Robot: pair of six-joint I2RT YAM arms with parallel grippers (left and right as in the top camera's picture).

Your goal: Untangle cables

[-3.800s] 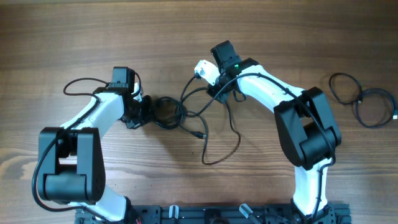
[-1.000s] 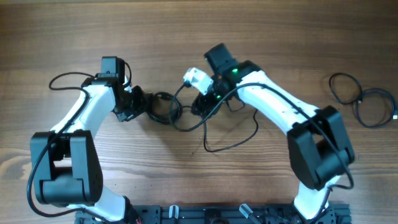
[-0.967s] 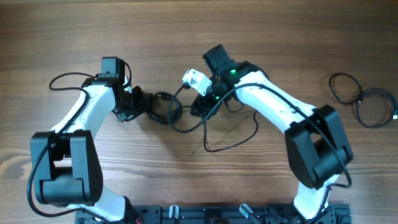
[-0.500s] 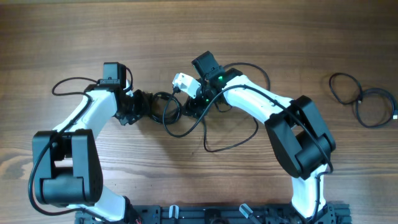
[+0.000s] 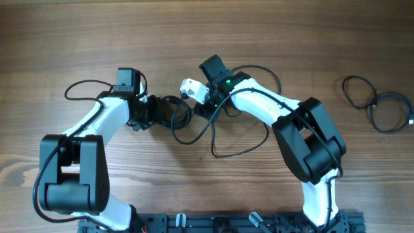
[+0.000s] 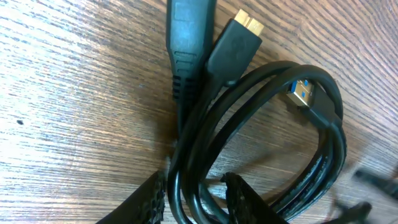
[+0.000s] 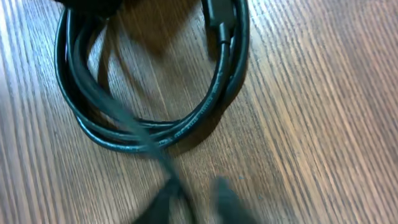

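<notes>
Nearest the bench's (image 5: 77,39) front edge trailed a loose strand (image 5: 240,150). Mid-bench, the cables (image 5: 174,116) lay coiled between both tools. The left tool (image 5: 155,112) straddled the coil's strands, and the right tool (image 5: 199,109) stood narrow beside one. Whether either truly pinched, I could not tell. Best to anchor the coil and draw one strand away slowly, watching for snagged plugs (image 6: 235,43).

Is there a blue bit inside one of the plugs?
Yes, the small metal plug on the thin black looped cable shows blue inside.
</notes>
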